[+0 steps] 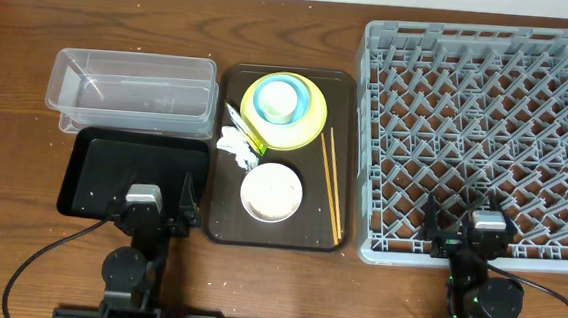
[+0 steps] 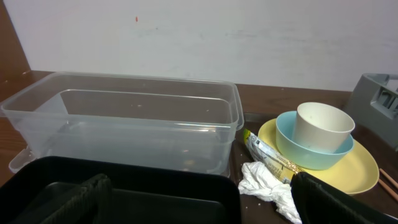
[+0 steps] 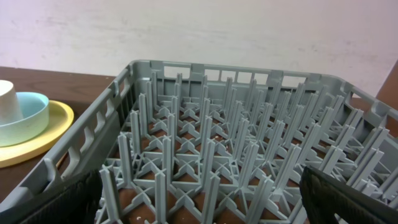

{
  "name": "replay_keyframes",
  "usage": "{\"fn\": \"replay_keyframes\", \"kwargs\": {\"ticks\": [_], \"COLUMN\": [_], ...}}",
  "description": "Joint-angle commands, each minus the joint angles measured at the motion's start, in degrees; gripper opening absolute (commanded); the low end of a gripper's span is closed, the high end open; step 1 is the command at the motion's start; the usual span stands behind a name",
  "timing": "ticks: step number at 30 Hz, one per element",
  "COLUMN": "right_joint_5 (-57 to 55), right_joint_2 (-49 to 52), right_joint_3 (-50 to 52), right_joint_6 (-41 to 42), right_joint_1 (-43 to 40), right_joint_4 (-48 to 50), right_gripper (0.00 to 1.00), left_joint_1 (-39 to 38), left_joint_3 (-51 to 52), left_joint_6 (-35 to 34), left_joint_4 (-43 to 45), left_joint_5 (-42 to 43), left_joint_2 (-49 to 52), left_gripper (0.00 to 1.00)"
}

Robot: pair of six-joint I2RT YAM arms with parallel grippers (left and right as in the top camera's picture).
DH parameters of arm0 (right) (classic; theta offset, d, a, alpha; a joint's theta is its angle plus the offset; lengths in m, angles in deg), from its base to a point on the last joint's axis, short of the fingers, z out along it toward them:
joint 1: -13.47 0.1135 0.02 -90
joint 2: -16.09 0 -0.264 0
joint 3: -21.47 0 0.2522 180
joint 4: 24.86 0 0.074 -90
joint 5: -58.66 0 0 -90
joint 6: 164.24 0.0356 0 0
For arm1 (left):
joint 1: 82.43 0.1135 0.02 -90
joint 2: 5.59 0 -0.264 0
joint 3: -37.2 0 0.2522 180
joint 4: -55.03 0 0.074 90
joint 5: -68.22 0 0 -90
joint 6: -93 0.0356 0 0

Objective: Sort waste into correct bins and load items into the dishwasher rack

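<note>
Two arms reach in from the near edge of the wooden surface in the overhead view. The left gripper hangs over the near end of the black tray, its jaws spread wide and holding nothing. The right gripper, just as wide apart and empty, hangs over the near wall of the rack.

The clear tub lies just behind the black tray. Between these bins and the rack sits a brown serving tray. At its far end is the yellow plate, with the light blue bowl on it and the white cup inside the bowl. The wrapper and the napkin lie beside the plate on the tray's left side. The white bowl is nearer the arms, and the chopsticks lie lengthwise along the right side.

The left wrist view shows two dark fingers low at either side, over the black tray. The tub is behind it, and the napkin, wrapper and stacked dishes are off to the right.

The right wrist view has its fingers at the bottom corners. The rack's upright pegs fill the middle, and the plate, bowl and cup are at the left edge.
</note>
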Motion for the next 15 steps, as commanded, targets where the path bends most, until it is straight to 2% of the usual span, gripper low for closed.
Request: {"fn": "replay_keyframes", "kwargs": {"ticks": [1, 15], "right_joint_5": [0.22, 0.22], "right_joint_2": [-0.39, -0.39], "right_joint_3": [0.11, 0.11], "right_joint_6": [-0.70, -0.68], "right_joint_1": [-0.57, -0.57], "right_joint_4": [-0.20, -0.20], "right_gripper": [0.99, 0.99], "left_joint_1": [-0.22, -0.22], "left_joint_3": [0.87, 0.87], "left_joint_6": [1.01, 1.01], "left_joint_4": [-2.58, -2.58], "left_joint_5": [-0.68, -0.68], "left_joint_2": [-0.24, -0.24], "left_gripper": [0.94, 0.95]}}
